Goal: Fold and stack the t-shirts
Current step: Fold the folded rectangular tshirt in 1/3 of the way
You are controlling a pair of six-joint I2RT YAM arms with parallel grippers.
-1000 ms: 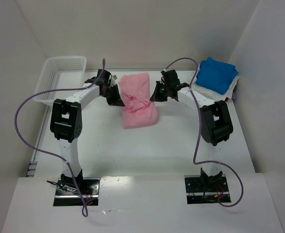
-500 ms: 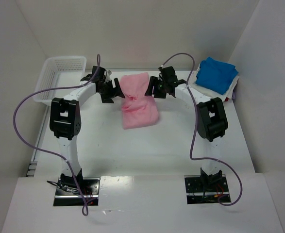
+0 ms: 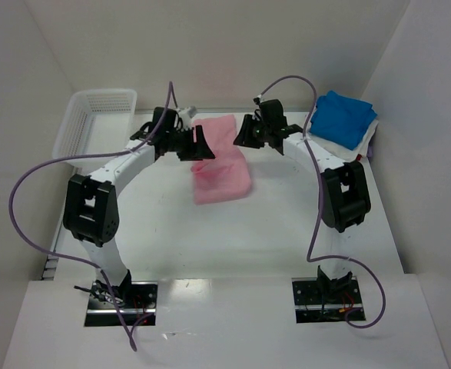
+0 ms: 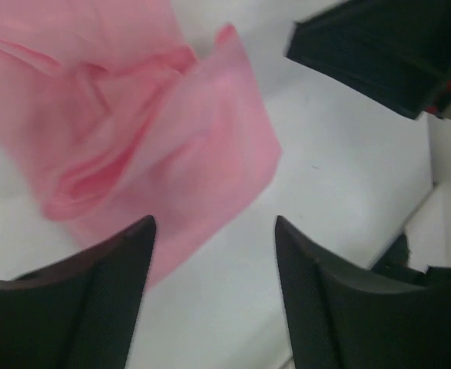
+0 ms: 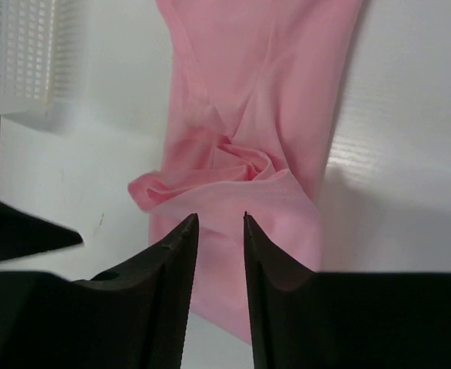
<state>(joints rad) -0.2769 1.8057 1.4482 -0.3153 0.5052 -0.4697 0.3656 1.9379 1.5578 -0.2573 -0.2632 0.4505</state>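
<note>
Two robot arms reach over a light pink t-shirt lying crumpled near the middle of a white bench, its far half spread flat and its near half mostly smooth, with folds bunched across the middle. The left tool hangs at the shirt's left edge; the left wrist view shows its two dark fingers spread wide and released, with nothing between them and the pink cloth below and beyond. The right tool sits at the shirt's far right corner, above the cloth. Its wrist view looks straight down the length of the shirt, and its fingers stand with only a narrow gap between them, gripping nothing, the knot of creases showing just past the tips.

At the far right corner of the bench a bright blue t-shirt lies folded on top of a white t-shirt, the stack well apart from the pink one. A white mesh basket stands at the far left corner, beside the left arm's trailing purple cable
</note>
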